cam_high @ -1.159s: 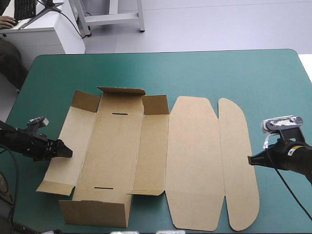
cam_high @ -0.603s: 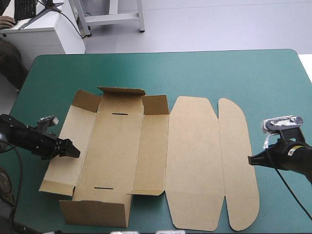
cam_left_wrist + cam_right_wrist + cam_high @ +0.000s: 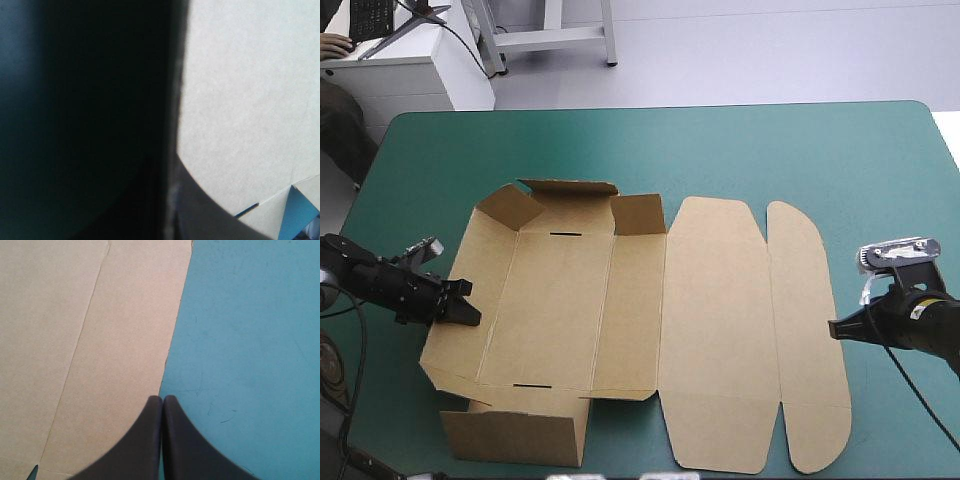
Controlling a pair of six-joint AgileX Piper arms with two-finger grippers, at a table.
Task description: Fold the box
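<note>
The brown box (image 3: 620,300) lies opened out on the teal-green cover, its lid panel (image 3: 720,330) and rounded flap (image 3: 810,320) flat to the right. The near wall (image 3: 515,435) stands raised, and the far flaps (image 3: 570,187) are tilted up. My left gripper (image 3: 463,312) is shut on the outer edge of the left wall panel (image 3: 480,270), which is lifted off the table. In the left wrist view the board's flat face fills the right side, beside a dark finger close up. My right gripper (image 3: 835,328) is shut and holds nothing. Its tip (image 3: 161,401) hovers by the flap's right edge (image 3: 172,340).
Bare teal-green cover stretches along the far side (image 3: 720,145) and right of the box (image 3: 900,200). A white desk (image 3: 410,70) stands beyond the table's far left corner. The box's near wall sits close to the table's front edge.
My left gripper, open just before, has shut on the left wall panel's edge. That panel has risen off the table, and its far corner flap has tipped inward. The right arm has not moved.
</note>
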